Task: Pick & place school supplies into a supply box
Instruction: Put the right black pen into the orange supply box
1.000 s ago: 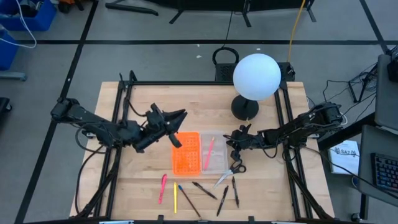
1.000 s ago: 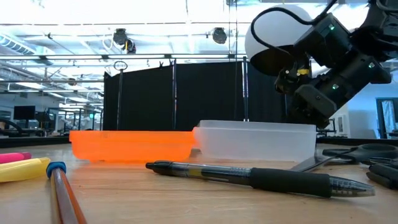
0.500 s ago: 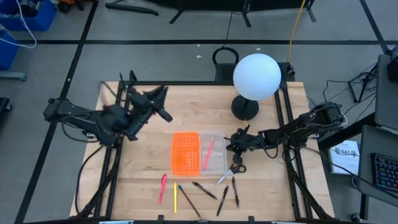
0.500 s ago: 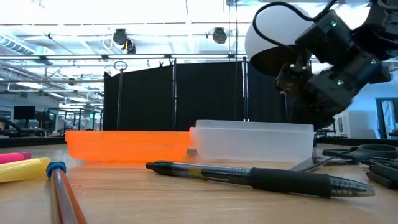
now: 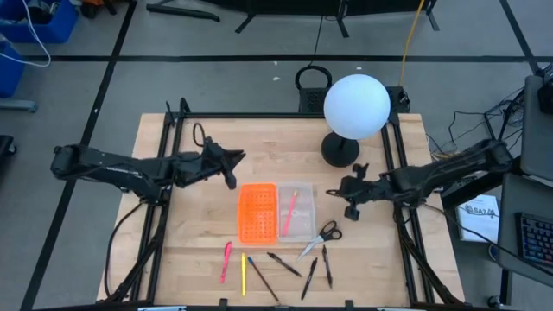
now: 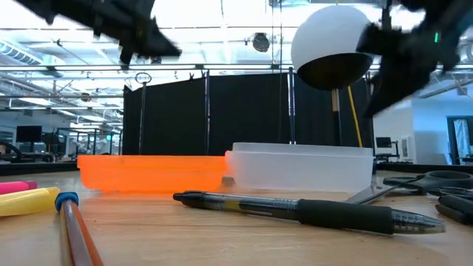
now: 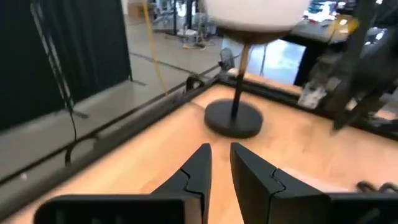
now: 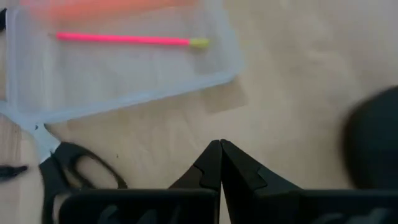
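**One pink pencil in the clear tray, both arms up off the bench**

Closest to the low camera, a dark pen (image 6: 310,210) with a rubbery grip lies flat across the wooden bench (image 5: 181,250). At the lower left of that view are a yellow marker (image 6: 26,201) and a pencil with a blue band (image 6: 70,222).

From above, the loose school supplies sit in a row near the bottom edge of the bench: a pink pen (image 5: 226,260), a thin yellow pencil (image 5: 244,275), and several dark pens (image 5: 283,264) pointing different ways. The small scissors (image 5: 321,237) have black loop handles and shiny blades. They lie just beside the lower right corner of the supply box (image 5: 300,226).

The box is a flat see-through plastic tray joined to an orange lid (image 5: 258,212) full of little holes. The lid lies open on the left. One pink pencil (image 5: 290,212) rests inside the clear half.

There is bare wood all around the box, most of all at the left of the frame.

The left gripper (image 5: 232,169) hangs above the bench, up and left of the orange lid. Its jaws are a little apart and hold nothing. The right gripper (image 5: 352,204) hangs to the right of the tray, apart from it. Its jaws are pressed together and empty.

Farther back stands a lamp with a round white globe (image 5: 356,105) on a black round base (image 5: 340,150).
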### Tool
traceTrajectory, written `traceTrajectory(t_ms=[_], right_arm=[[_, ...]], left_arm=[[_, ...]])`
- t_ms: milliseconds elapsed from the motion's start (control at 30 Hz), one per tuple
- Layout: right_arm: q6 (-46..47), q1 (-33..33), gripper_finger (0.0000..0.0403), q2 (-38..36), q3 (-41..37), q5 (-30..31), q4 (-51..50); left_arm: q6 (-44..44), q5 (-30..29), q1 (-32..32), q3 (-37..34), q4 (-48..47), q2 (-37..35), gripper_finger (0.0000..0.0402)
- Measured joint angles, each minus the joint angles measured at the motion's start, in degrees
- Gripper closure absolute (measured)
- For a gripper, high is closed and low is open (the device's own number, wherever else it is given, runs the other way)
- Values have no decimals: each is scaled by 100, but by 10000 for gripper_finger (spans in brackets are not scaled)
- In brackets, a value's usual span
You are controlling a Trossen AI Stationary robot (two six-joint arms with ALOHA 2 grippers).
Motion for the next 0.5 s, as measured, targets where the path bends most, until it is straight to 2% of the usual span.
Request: traceTrajectory(t_ms=[133, 233, 433, 500], right_arm=[[581, 487, 403, 315, 1312, 635, -1942], [895, 717, 403, 695, 1898, 709, -2799], [490, 1328, 403, 1501, 2094, 668, -2791], [629, 1490, 403, 1804, 2118, 668, -2653]], left_arm=[[-407, 18, 100, -882, 1163, 51, 334], [-516, 127, 135, -1344, 1662, 40, 334], [-368, 677, 137, -1615, 1842, 33, 334], [-271, 884, 137, -1615, 1899, 31, 334]])
